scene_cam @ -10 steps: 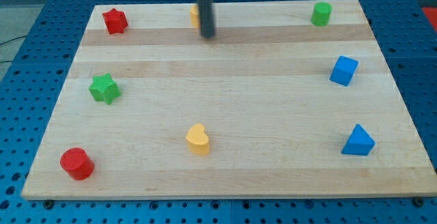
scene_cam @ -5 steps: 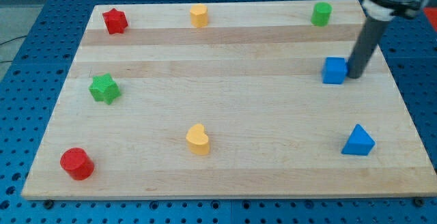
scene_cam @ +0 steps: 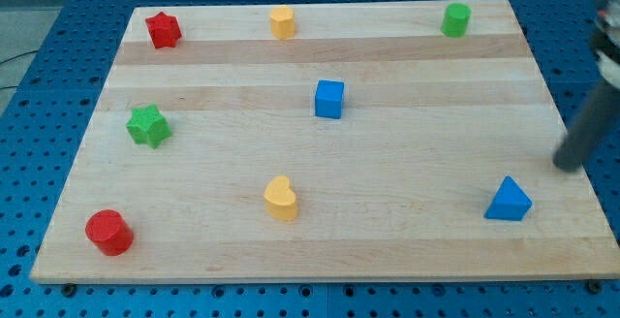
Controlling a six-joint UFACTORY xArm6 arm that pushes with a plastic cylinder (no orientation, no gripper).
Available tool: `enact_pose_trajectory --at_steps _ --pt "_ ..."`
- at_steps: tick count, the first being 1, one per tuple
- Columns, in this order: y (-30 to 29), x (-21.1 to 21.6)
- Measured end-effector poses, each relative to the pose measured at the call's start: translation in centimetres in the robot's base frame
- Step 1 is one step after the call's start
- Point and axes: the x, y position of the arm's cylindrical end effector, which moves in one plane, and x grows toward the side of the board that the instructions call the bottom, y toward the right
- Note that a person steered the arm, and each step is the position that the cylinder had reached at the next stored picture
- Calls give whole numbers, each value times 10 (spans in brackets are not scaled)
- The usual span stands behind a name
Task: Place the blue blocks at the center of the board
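You are looking at a pale wooden board (scene_cam: 320,153) on a blue pegboard table (scene_cam: 39,85). Your rod (scene_cam: 593,114) enters blurred from the view's right edge, and my tip (scene_cam: 566,165) sits at the board's right edge, above and to the right of the blue triangle (scene_cam: 509,201) and apart from it. There is no hand on this arm, so nothing is gripped.

The blue cube (scene_cam: 329,99) stands near the board's middle, slightly toward the view's top, well apart from my tip. The blue triangle lies near the lower right corner.

Around the edges you have a red cylinder (scene_cam: 108,232) lower left, a yellow heart (scene_cam: 281,198) bottom centre, a green star (scene_cam: 148,125) at left, a red star (scene_cam: 163,29) upper left, a yellow block (scene_cam: 282,21) top centre, and a green cylinder (scene_cam: 455,18) upper right.
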Motion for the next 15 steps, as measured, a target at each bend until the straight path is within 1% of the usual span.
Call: enact_pose_trajectory --at_steps 1,2,3,4,5,6,7,8,9,10,11,12,13,14,15 --pt "-29 59" --pt "-81 4" --pt "-117 -26" --pt "-52 -33" --pt "-30 -1" --pt "-114 48" --pt "-183 31" --pt "-167 27" --pt "-157 45" --pt "-96 5" --pt "-105 -54" --pt "-164 -84" --pt "-168 -76" --pt "-129 -47" --pt "-186 -43"
